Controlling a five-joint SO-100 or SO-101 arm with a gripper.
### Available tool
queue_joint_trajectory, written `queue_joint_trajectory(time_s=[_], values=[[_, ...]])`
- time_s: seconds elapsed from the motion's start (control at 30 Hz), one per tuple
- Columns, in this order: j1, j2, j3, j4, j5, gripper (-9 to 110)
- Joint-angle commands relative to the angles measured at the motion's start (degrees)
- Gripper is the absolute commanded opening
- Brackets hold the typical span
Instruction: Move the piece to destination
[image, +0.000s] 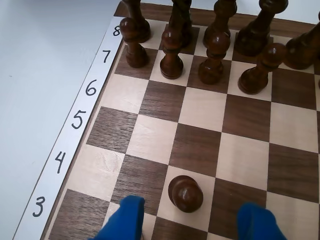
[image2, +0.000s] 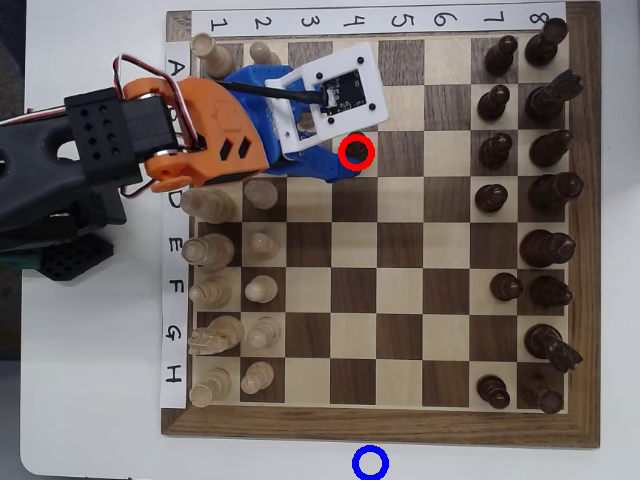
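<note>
The piece (image: 185, 194) is a small dark-brown pawn with a round head, standing on a light square near the bottom of the wrist view. My gripper (image: 192, 214) is open, with one blue finger (image: 127, 216) to the pawn's left and the other to its right, neither touching it. In the overhead view the pawn (image2: 357, 152) stands inside a red ring in column 4, and my gripper (image2: 350, 152) reaches it from the left, partly hidden under the white camera mount. The destination (image2: 370, 463), a blue ring, lies on the white table just below the board's lower edge.
Tall dark pieces (image: 215, 55) fill rows 7 and 8 ahead of the gripper, shown at the right side (image2: 520, 150) in the overhead view. Pale pieces (image2: 215, 250) stand in columns 1 and 2 below the arm. A number strip (image: 75, 120) borders the board.
</note>
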Motion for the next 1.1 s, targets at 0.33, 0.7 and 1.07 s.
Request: queue_joint_trajectory(time_s=[0.33, 0.7, 1.07], values=[[-0.79, -3.87, 2.64, -10.63, 12.22, 27], [-0.18, -7.12, 1.41, -13.54, 10.81, 28], [0.53, -8.7, 0.88, -13.62, 9.32, 27]])
